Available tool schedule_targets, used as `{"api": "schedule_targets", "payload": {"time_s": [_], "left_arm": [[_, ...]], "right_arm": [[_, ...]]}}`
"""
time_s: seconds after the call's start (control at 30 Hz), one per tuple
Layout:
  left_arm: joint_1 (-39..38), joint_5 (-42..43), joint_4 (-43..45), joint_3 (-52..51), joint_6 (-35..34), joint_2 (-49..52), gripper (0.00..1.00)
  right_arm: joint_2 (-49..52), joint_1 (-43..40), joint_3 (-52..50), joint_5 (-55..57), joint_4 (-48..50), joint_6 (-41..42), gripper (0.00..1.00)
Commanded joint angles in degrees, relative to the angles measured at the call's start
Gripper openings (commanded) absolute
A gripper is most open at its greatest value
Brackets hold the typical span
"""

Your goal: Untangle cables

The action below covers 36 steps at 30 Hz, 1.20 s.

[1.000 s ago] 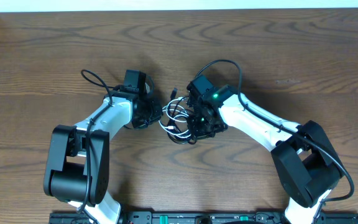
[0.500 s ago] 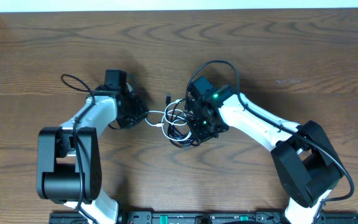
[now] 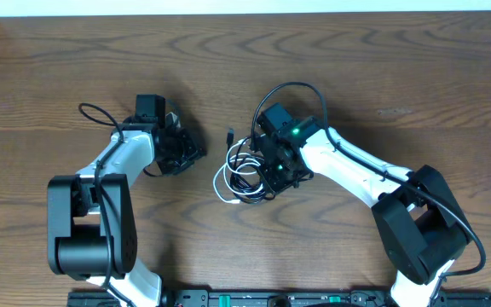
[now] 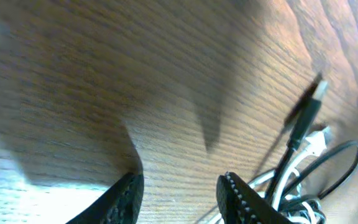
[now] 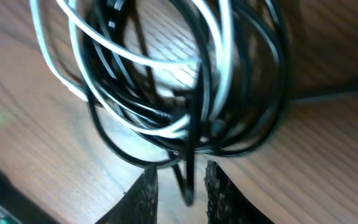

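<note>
The cables lie as one tangle at the table's middle. The white cable (image 3: 221, 185) loops out at its left, and the black cable (image 3: 239, 152) ends in a plug (image 3: 231, 133) pointing away from me. My left gripper (image 3: 196, 156) stands open a short way left of the tangle, apart from it. In the left wrist view only bare wood lies inside the left gripper (image 4: 179, 200), with the plug (image 4: 307, 111) off to its right. My right gripper (image 3: 273, 176) sits over the tangle's right side. Its jaws (image 5: 182, 190) stand slightly apart with a loose black cable strand (image 5: 189, 177) between them.
The black supply wire of the left arm (image 3: 101, 115) runs along that arm and loops above it. The right arm's own wire (image 3: 301, 89) arches above the tangle. The table's far edge (image 3: 245, 14) runs along the top.
My left gripper has opened and let go of the white cable, which has sprung back to the tangle. The right gripper's jaws have parted slightly. The left arm had drawn leftward before that.
</note>
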Motion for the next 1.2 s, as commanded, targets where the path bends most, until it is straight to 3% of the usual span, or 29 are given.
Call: {"api": "schedule_targets", "payload": {"time_s": [0.0,0.4,0.67,0.9,1.17], "left_arm": [[0.2,3.0,-1.0,-1.2,4.5,1.7,0.45],[0.2,2.1,0.0,-1.0,4.5,1.7,0.47],[0.4,0.7,-0.1,-1.0,3.9,1.7,0.49],[0.4,0.7,-0.1,-1.0,3.9,1.7,0.49],[0.4,0.7,-0.1,-1.0,3.5,1.7,0.49]], "right_arm": [[0.3,0.3,0.5,-3.8,0.2,0.4,0.22],[0.3,-1.6,15.7,-3.4,-13.9,-9.0,0.33],[4.2,1.3,15.3,-3.4,-11.2,-9.0,0.26],[10.2,4.9,15.3,-3.0,-3.2,-7.8,0.18],[12.5,5.5,15.3,5.4,5.3,-2.3,0.15]]}}
